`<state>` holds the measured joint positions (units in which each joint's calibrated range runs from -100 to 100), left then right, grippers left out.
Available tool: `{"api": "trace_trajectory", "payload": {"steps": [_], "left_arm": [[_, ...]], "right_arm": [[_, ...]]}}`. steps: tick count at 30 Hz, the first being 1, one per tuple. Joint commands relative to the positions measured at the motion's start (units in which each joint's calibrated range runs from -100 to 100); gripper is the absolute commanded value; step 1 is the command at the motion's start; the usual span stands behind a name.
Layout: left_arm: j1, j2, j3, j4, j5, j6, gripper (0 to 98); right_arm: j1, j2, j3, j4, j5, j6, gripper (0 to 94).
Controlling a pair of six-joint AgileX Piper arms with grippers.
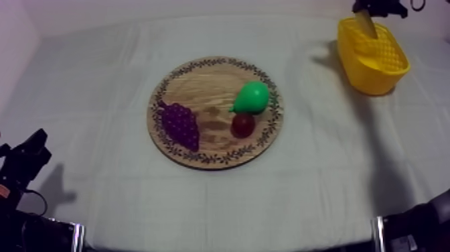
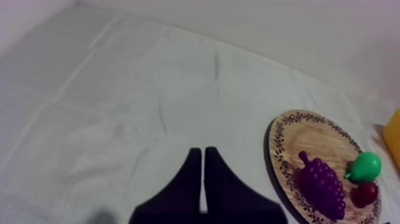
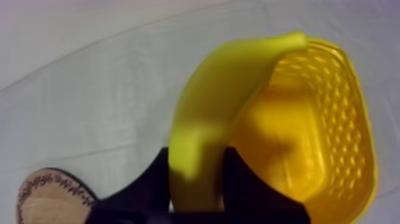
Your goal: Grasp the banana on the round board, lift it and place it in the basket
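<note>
Right gripper (image 3: 196, 159), pinching the banana (image 3: 226, 89) by one end, holds it pointing down over the rim of the yellow basket (image 3: 348, 137), apparently lined up for release inside, while the left gripper (image 2: 203, 158), fingers pressed together, rests well apart from the basket above bare tabletop (image 2: 119, 89).

From above, the top view slants down on the whole table (image 1: 100, 100), the left wrist view looks low and far across it, the right wrist view hangs close over the basket (image 3: 351, 119) — all three share the board (image 1: 201, 80).
</note>
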<state>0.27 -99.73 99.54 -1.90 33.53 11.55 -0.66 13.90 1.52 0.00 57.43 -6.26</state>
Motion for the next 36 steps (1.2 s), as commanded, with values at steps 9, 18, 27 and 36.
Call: {"api": "trace_trajectory", "payload": {"steps": [9, 18, 27, 36], "left_arm": [[0.0, 0.0, 0.0, -0.02, 0.0, 0.0, 0.1], [0.0, 0.0, 0.0, -0.02, 0.0, 0.0, 0.1], [0.0, 0.0, 0.0, -0.02, 0.0, 0.0, 0.1], [0.0, 0.0, 0.0, -0.02, 0.0, 0.0, 0.1]], "right_arm": [[3.0, 5.6, -1.4, 0.4, -1.3, -0.3, 25.6], [2.7, 5.8, 0.4, 1.4, -2.2, -0.9, 50.2], [1.6, -2.8, 6.9, 1.3, -2.6, -0.8, 57.3], [-1.1, -21.9, 20.4, 2.1, -4.8, -0.8, 43.4]]}}
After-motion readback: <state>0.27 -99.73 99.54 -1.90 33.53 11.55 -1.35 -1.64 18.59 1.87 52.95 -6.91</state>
